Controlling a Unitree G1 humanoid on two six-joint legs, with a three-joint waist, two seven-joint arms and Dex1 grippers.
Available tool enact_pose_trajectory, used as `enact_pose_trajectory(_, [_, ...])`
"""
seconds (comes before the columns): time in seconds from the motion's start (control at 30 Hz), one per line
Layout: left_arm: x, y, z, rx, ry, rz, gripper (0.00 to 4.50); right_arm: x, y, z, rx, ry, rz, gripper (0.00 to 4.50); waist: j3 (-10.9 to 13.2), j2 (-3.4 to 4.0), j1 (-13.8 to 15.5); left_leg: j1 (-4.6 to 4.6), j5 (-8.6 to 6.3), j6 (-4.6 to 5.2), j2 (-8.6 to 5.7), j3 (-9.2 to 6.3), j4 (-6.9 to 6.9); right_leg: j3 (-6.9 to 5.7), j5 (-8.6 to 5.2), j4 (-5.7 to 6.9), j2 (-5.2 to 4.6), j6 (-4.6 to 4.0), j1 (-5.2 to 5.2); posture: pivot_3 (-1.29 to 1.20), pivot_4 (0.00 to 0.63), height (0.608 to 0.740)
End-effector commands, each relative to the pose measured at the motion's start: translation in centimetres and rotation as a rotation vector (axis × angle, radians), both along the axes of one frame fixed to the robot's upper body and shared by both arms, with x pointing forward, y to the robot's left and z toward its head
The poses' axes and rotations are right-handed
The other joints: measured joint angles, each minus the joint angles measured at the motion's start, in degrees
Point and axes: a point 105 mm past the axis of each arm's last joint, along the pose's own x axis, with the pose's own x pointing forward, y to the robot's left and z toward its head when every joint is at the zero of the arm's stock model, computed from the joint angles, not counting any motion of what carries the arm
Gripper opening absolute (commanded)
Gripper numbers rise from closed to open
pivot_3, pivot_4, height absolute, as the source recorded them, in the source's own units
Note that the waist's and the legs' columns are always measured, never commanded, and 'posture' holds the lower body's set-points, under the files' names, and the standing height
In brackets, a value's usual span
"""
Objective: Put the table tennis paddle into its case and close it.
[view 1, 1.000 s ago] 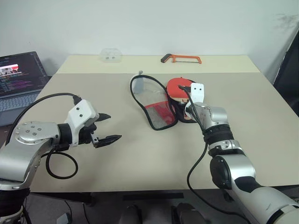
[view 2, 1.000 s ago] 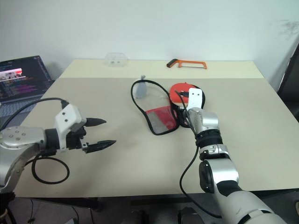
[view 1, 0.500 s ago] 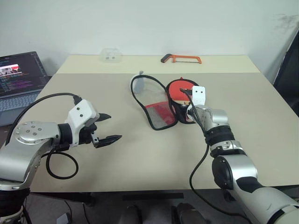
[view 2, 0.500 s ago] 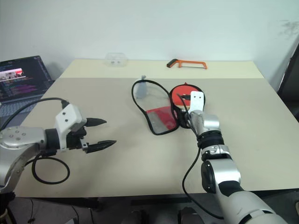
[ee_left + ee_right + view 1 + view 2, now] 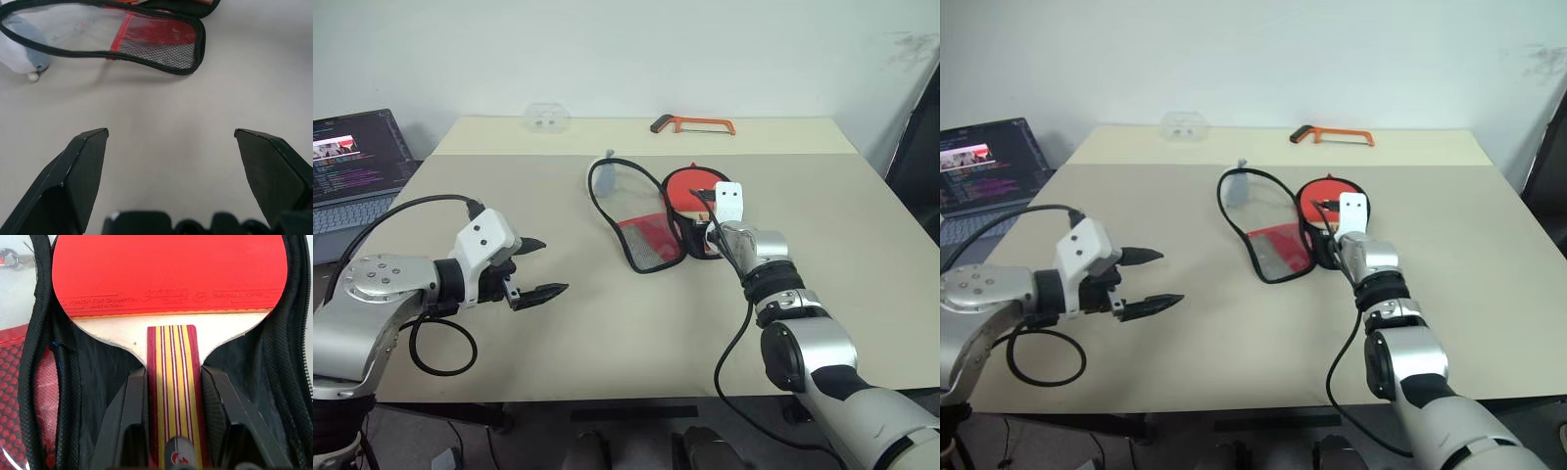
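Table tennis paddle (image 5: 168,274) now seated lower in open case (image 5: 41,357) at table centre than 1 second ago; handle clamped between right gripper (image 5: 172,396) fingers. Left gripper (image 5: 533,269) held wide open, empty, near-left. Insertion judged nearly complete; release and zip closure remaining.

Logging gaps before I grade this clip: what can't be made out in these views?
- Head views: whether the round red-rubber paddle lies fully inside the black zip case; the right arm covers its handle.
- Right wrist view: the wooden handle's butt end, cut off by the edge between the right claw fingers.
- Head views: contents of the clear plastic box at the table's far edge, too small.
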Motion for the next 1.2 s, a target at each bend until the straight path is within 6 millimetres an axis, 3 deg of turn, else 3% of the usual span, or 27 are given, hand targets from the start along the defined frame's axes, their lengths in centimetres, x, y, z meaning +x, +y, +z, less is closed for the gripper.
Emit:
enact_pose_trajectory(0.03, [0.0, 0.0, 1.2, 0.022, -0.051, -0.004, 4.50, 0.3, -0.5, 0.8, 0.009, -0.030, -0.014, 1.83, 0.00, 0.00, 0.01, 0.00, 0.00, 0.00, 0.00, 0.00, 0.00, 0.00, 0.00, 0.00, 0.00, 0.00, 0.00, 0.00, 0.150, 0.740])
enact_pose_trajectory(0.17, [0.0, 0.0, 1.2, 0.023, -0.050, -0.003, 4.50, 0.3, -0.5, 1.0, 0.022, -0.030, -0.012, 3.06, 0.00, 0.00, 0.02, 0.00, 0.00, 0.00, 0.00, 0.00, 0.00, 0.00, 0.00, 0.00, 0.00, 0.00, 0.00, 0.00, 0.150, 0.740])
enact_pose_trajectory(0.3, [1.0, 0.6, 1.3, 0.035, -0.087, 0.045, 4.50, 0.2, -0.8, 2.6, 0.026, -0.060, 0.005, 4.47, 0.00, 0.00, 0.05, 0.00, 0.00, 0.00, 0.00, 0.00, 0.00, 0.00, 0.00, 0.00, 0.00, 0.00, 0.00, 0.00, 0.150, 0.740])
enact_pose_trajectory(0.5, [3.6, 2.6, 0.8, 0.072, -0.153, 0.154, 4.50, -3.1, -2.0, 8.9, -0.073, -0.176, 0.127, 4.49, 0.01, 0.01, 0.42, -0.09, 0.00, 0.00, 0.00, 0.00, -0.03, -0.01, 0.00, -0.04, -0.01, 0.00, -0.06, 0.00, 0.150, 0.740])
enact_pose_trajectory(0.63, [5.7, 2.7, 0.1, 0.089, -0.171, 0.194, 4.50, -6.4, -2.7, 10.0, -0.201, -0.197, 0.297, 4.49, -0.01, -0.01, 0.97, -0.19, -0.01, 0.00, 0.01, -0.03, -0.02, -0.07, -0.01, -0.13, -0.01, 0.01, -0.08, 0.00, 0.150, 0.740])
enact_pose_trajectory(0.8, [9.5, 1.0, -1.2, 0.131, -0.172, 0.198, 4.50, -10.0, -3.7, 12.3, -0.138, -0.401, 0.611, 4.49, -0.02, -0.04, 1.94, -0.18, 0.00, 0.02, -0.01, -0.06, 0.08, -0.08, -0.01, -0.08, 0.04, 0.01, -0.04, 0.00, 0.150, 0.740])
enact_pose_trajectory(0.9, [11.0, -0.1, -1.5, 0.144, -0.168, 0.176, 3.96, -13.1, -3.0, 11.9, -0.146, -0.451, 0.854, 4.50, -0.01, -0.06, 2.22, -0.25, 0.00, 0.02, -0.04, -0.06, 0.12, -0.10, -0.01, -0.15, 0.03, 0.02, -0.03, 0.00, 0.150, 0.740])
enact_pose_trajectory(1.0, [12.4, -1.1, -1.5, 0.135, -0.162, 0.162, 2.93, -14.9, -2.8, 11.4, -0.101, -0.446, 0.979, 4.50, 0.01, -0.09, 1.87, -0.29, 0.00, 0.03, -0.01, -0.10, 0.13, -0.10, -0.01, -0.20, 0.07, 0.02, -0.04, 0.00, 0.150, 0.740])
enact_pose_trajectory(1.2, [14.2, -2.6, -2.5, 0.155, -0.119, 0.152, 0.74, -15.3, -2.6, 11.9, -0.058, -0.509, 1.009, 4.50, 0.01, -0.09, 1.70, -0.26, 0.01, 0.03, -0.02, -0.15, 0.26, -0.09, 0.00, -0.03, 0.08, 0.01, -0.03, 0.00, 0.150, 0.740])
